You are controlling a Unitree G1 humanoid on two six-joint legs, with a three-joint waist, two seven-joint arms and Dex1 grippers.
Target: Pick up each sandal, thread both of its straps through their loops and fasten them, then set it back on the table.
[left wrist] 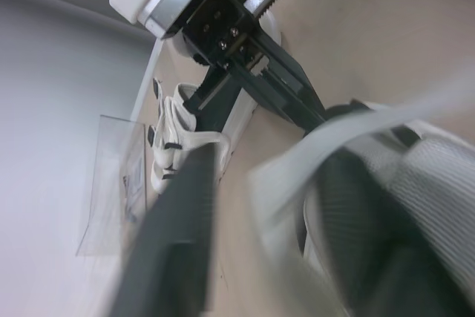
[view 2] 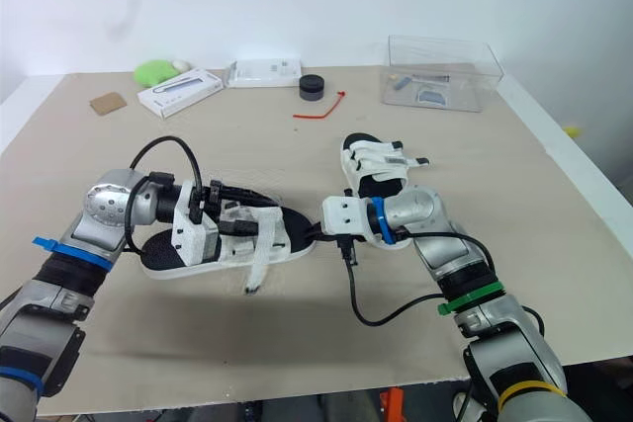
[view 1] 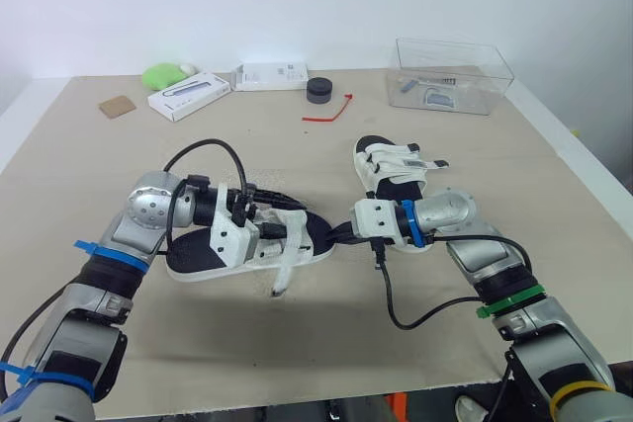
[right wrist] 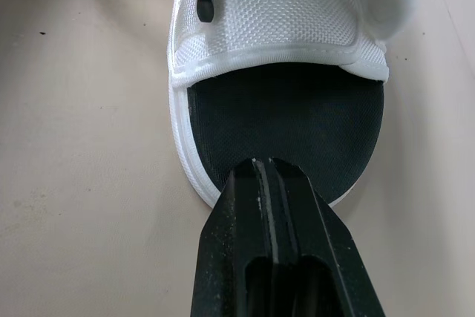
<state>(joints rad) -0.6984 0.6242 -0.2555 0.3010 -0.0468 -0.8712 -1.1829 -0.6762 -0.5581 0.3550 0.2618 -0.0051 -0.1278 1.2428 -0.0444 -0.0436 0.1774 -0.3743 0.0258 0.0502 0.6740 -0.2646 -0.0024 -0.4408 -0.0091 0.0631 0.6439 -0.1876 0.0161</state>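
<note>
Threading would likely go best with the toe pinned and the left gripper [view 1: 285, 216] closing on the free end of the loose strap [view 1: 285, 269], not its middle. That gripper's fingers are spread, straddling the white upper of the near sandal [view 1: 203, 252], which lies flat toward the table's [view 1: 297, 343] front edge, left of middle. The right gripper [view 1: 343, 234], fingers pressed together, bears on its toe rim. The 2nd sandal [view 1: 394, 170] lies just beyond that gripper, nearer the table's centre.

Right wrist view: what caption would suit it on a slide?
Right gripper, shut, at the toe of a white sandal on the table.
</note>
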